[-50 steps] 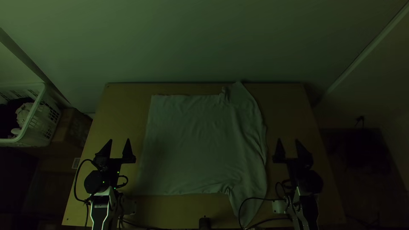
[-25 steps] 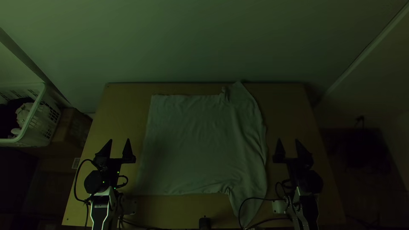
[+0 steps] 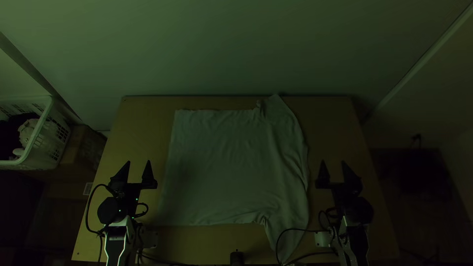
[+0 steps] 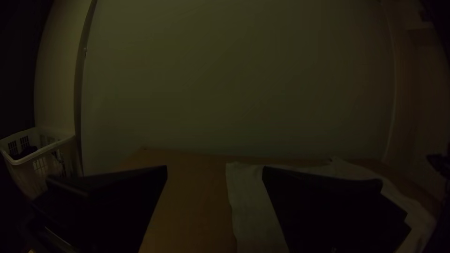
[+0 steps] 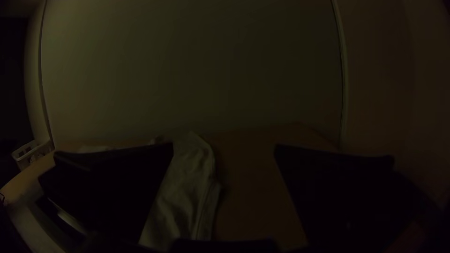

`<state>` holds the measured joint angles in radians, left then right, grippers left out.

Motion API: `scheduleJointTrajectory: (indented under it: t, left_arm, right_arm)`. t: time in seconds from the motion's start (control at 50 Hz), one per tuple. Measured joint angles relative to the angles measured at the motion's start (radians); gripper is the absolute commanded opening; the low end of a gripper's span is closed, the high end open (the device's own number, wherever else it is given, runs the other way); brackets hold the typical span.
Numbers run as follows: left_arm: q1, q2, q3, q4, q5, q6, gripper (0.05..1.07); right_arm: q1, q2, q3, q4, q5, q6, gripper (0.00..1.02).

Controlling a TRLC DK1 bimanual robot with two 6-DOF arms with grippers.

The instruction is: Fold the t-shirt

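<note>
In the top view, the pale, plain cloth t-shirt point(image 3: 221, 162) lies spread on the light wooden counter point(image 3: 143, 128), between my left gripper point(image 3: 138, 161) and my right gripper point(image 3: 333, 161), creased along the side nearer the right. In the left wrist view, my left gripper's point(image 4: 214, 169) wide flat black fingers stand far apart, empty. In the right wrist view, my right gripper's point(image 5: 224, 146) are likewise wide apart and empty.

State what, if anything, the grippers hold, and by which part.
Nothing: the black left gripper and black right gripper stand open, either side of the pale cloth t-shirt spread on the light wooden table.
</note>
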<state>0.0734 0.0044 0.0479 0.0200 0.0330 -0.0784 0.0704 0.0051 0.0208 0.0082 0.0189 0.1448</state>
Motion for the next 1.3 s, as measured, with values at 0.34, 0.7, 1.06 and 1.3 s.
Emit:
scheduleJointTrajectory:
  t: [0.34,0.7,1.06,1.3]
  left_arm:
    - [-0.017,0.0,0.0,0.0,0.0,-0.057,1.03]
    - [-0.003,0.0,0.021,-0.06,-0.019,-0.063,1.03]
    - [-0.011,0.129,0.099,-0.105,-0.014,-0.098,1.03]
    - [-0.039,0.361,0.317,-0.082,-0.014,-0.105,1.03]
  right_arm:
    - [-0.001,0.0,0.0,0.0,0.0,0.0,0.99]
    - [-0.012,0.0,0.019,-0.051,0.0,0.012,0.99]
    - [-0.014,0.0,0.068,-0.071,0.0,0.004,0.99]
    - [-0.013,0.001,0.183,-0.047,0.0,-0.04,0.99]
